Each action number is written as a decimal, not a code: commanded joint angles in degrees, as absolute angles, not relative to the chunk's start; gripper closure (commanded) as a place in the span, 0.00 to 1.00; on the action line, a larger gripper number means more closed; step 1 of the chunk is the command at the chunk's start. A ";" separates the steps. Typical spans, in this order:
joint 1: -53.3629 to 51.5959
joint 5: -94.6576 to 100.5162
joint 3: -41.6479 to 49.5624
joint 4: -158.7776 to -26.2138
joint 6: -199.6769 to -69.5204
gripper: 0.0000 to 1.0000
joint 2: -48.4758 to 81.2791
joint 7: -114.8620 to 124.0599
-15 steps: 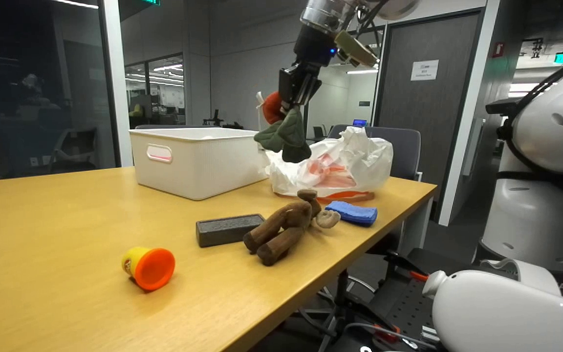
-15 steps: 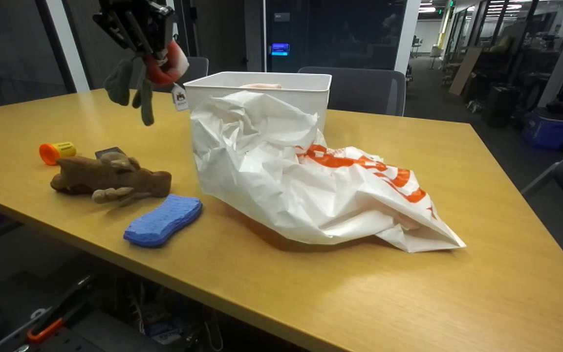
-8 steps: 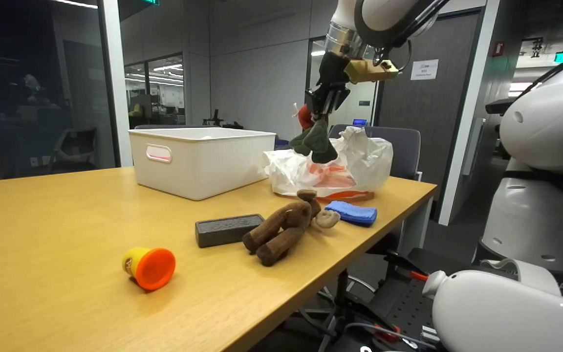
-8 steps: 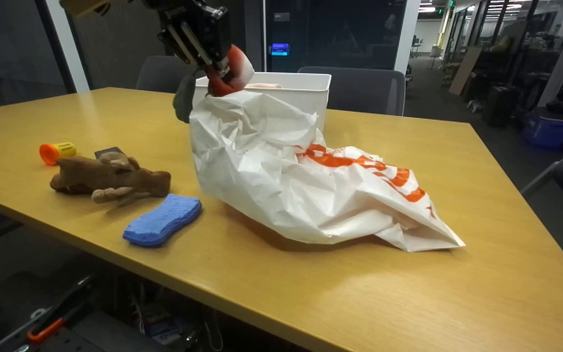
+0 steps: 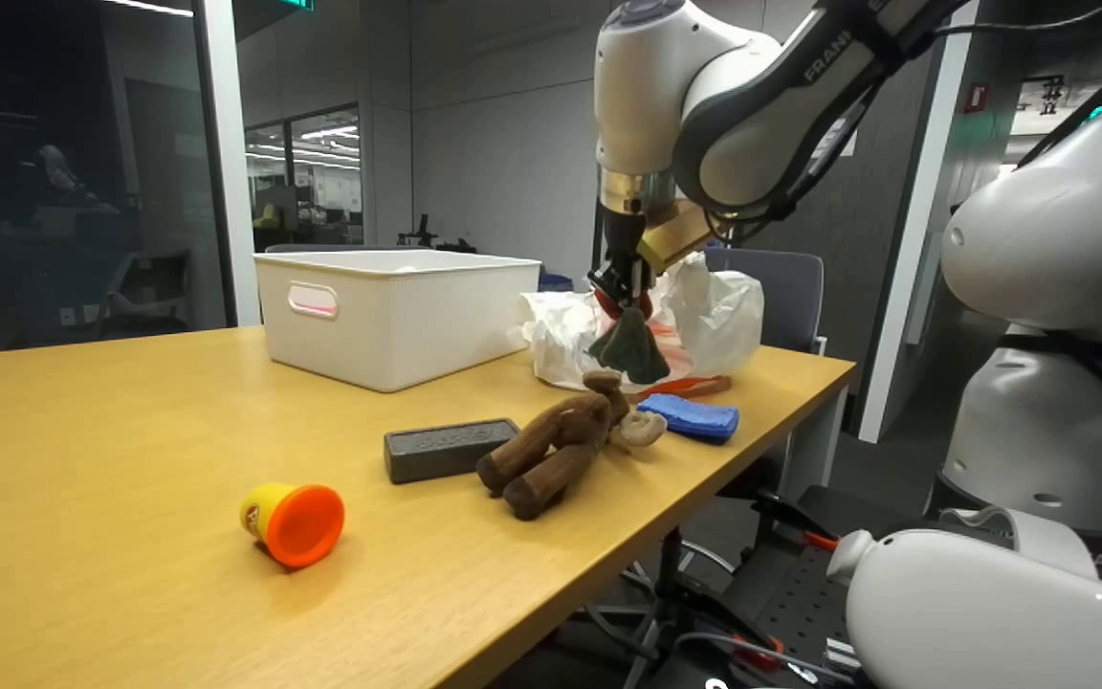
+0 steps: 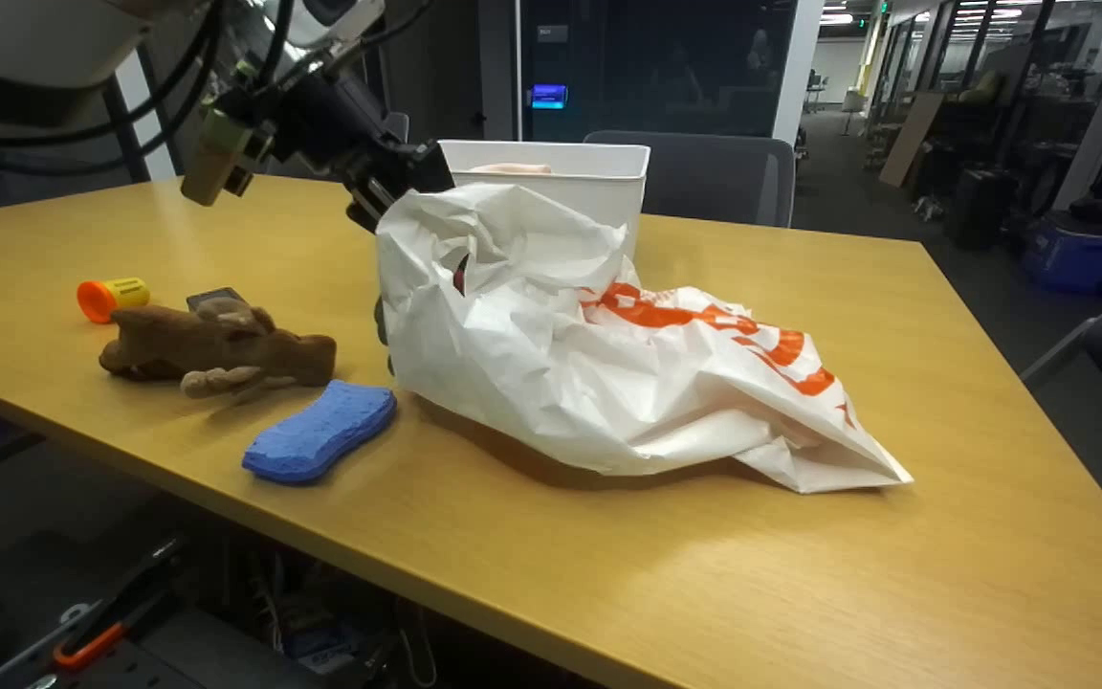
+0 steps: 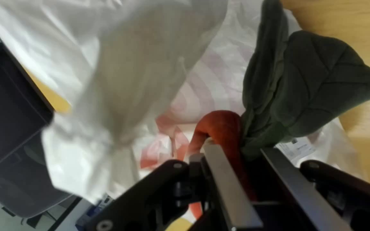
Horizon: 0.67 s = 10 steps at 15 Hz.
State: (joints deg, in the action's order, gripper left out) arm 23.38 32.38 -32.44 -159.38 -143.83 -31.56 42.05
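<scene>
A plush toy with dark green leaves (image 7: 313,83) and a red body (image 7: 225,125) is pinched between my gripper's fingers; in the wrist view the gripper (image 7: 239,149) is shut on it. A white tag (image 7: 295,148) shows by the leaves. Around the toy is the crumpled white plastic bag (image 6: 599,383) with red print, and the toy sits at its opening. In an exterior view the gripper's tips and most of the toy are hidden behind the bag. A green leaf (image 5: 629,346) hangs in front of the bag, low over the table.
A white bin (image 5: 398,321) stands beside the bag, with something pinkish inside. On the table lie a brown plush animal (image 5: 561,445), a blue sponge (image 6: 319,431), a dark eraser-like block (image 5: 448,450) and a yellow tub with orange lid (image 5: 300,526). The table's edge (image 5: 647,545) runs nearby.
My arm has carried the plush toy across to the bag and then lowered it to the bag's opening. The toy stays in the grip; the other objects look unmoved.
</scene>
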 commanded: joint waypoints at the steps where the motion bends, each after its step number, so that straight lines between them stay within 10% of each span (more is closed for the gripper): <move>1: 27.35 44.55 -32.24 -159.17 -141.56 0.95 -25.42 52.15; 6: 22.36 61.39 -20.30 -156.40 -134.67 0.95 -16.01 62.34; 7: 20.63 62.91 -17.64 -155.81 -133.86 0.88 -14.55 63.54; 8: 18.74 63.76 -15.03 -155.32 -133.39 0.54 -13.33 64.39; 10: 15.08 63.92 -10.70 -154.83 -134.23 0.46 -11.97 65.00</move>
